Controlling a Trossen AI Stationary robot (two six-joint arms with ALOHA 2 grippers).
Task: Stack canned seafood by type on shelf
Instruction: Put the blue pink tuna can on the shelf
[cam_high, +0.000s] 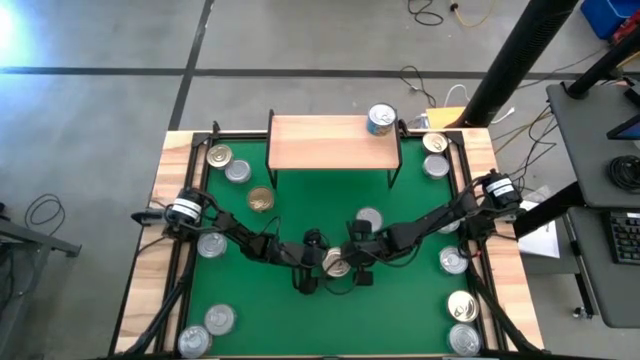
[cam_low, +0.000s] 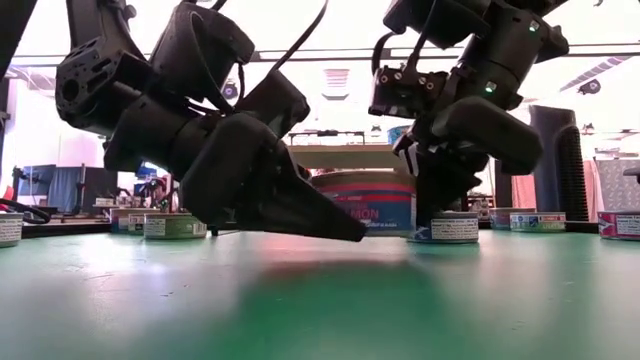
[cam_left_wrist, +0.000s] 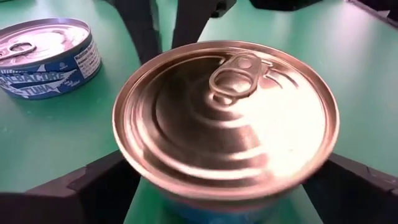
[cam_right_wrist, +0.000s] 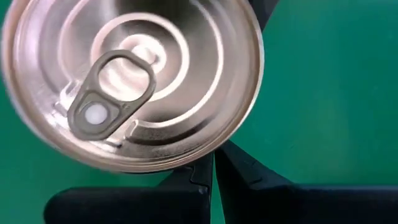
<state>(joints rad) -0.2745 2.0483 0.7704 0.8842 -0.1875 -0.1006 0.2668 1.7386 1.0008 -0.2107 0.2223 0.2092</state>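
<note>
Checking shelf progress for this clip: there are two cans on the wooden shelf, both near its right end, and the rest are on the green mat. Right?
Not quite. The high view shows only one can on the shelf, near its right end. The rest are on the green mat, as you said.

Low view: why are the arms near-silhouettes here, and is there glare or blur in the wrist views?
Low view: bright room behind backlights both arms, so the left gripper reads almost black; near table soft. Left wrist view: the gold can between the open fingers carries a bright reflection on its lid. Right wrist view: a can lid fills the upper left of the frame, shiny, slightly soft, above the shut right gripper.
</note>
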